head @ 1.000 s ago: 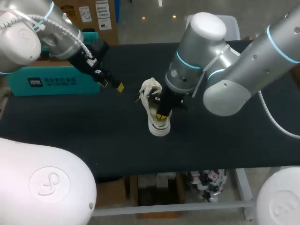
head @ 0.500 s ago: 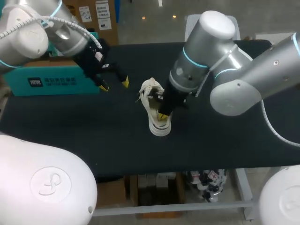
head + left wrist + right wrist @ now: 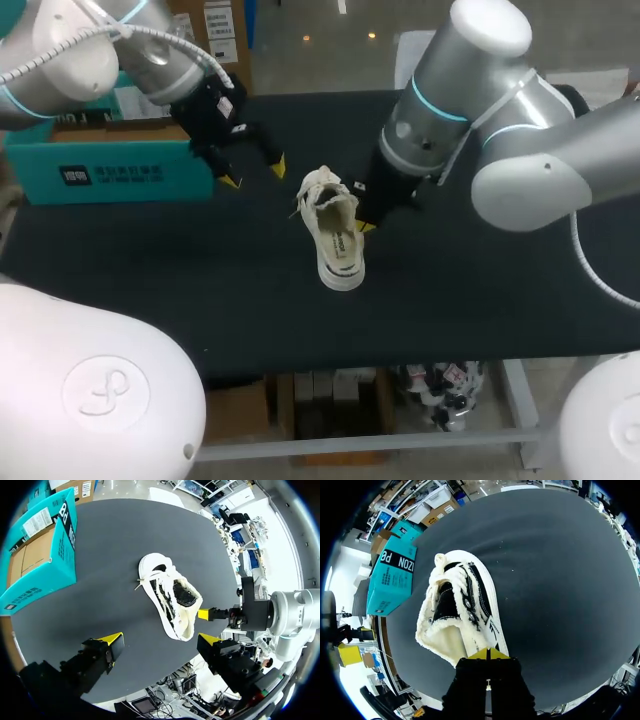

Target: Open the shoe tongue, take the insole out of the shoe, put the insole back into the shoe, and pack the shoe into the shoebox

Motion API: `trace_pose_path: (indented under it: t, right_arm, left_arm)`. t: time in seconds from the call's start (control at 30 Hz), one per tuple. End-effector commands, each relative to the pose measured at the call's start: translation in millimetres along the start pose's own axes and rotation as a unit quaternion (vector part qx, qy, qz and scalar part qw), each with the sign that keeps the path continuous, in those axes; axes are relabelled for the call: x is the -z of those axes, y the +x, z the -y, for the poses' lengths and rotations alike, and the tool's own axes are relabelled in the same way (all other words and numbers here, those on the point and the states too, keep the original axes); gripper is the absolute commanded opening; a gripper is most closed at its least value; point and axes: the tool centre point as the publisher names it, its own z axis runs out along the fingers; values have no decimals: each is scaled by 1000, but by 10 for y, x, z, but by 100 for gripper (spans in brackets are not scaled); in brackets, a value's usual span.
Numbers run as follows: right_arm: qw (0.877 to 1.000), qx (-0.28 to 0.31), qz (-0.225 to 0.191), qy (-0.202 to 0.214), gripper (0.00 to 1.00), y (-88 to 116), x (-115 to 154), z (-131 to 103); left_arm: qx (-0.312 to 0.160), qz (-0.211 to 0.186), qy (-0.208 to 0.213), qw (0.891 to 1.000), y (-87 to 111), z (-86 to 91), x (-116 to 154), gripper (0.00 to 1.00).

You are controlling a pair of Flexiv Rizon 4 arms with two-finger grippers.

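White shoe (image 3: 335, 235) stands on its sole mid-tabletop (image 3: 200, 290). Left claw (image 3: 253, 174), released and empty, hangs between the shoe and the teal shoebox (image 3: 110, 175) at the tabletop's left edge. Right claw (image 3: 365, 225), clenched on nothing, sits just beside the shoe's opening.

The worktop (image 3: 180, 290) is a wide slab with a matt black, cloth-like covering that fills most of the head view, its far edge straight and its near edge running crosswise below the middle. Beneath the near edge a pale grey metal rail (image 3: 400, 441) runs from side to side and meets an upright leg (image 3: 517, 400) of the same colour toward the right. In both wrist views the same surface reads as charcoal grey, evenly and softly lit
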Motion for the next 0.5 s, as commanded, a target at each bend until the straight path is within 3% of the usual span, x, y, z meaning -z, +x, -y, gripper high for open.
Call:
trace_pose_path:
  t: [0.03,0.13,0.17,0.23,0.27,0.43,0.5]
  right_arm:
    - [998,-11,15,-63,0,-62,130,-43]
    - [998,-10,15,-65,0,-118,161,-147]
    - [998,-9,19,-67,9,-136,164,-196]
    - [997,-12,19,-70,75,-153,168,-265]
    - [998,-24,15,-64,100,-163,171,-315]
    - [998,-24,15,-64,100,-163,171,-315]
    - [998,-24,15,-64,100,-163,171,-315]
  left_arm:
    - [4,4,-8,1000,53,47,-20,100]
    - [16,-2,-14,1000,97,84,-43,100]
    - [20,-1,-16,1000,122,97,-59,100]
    - [28,0,-22,999,162,105,-86,100]
    - [35,2,-23,999,184,110,-103,100]
    - [73,27,-19,997,306,28,-192,100]
    - [113,50,-6,992,325,-61,-242,100]
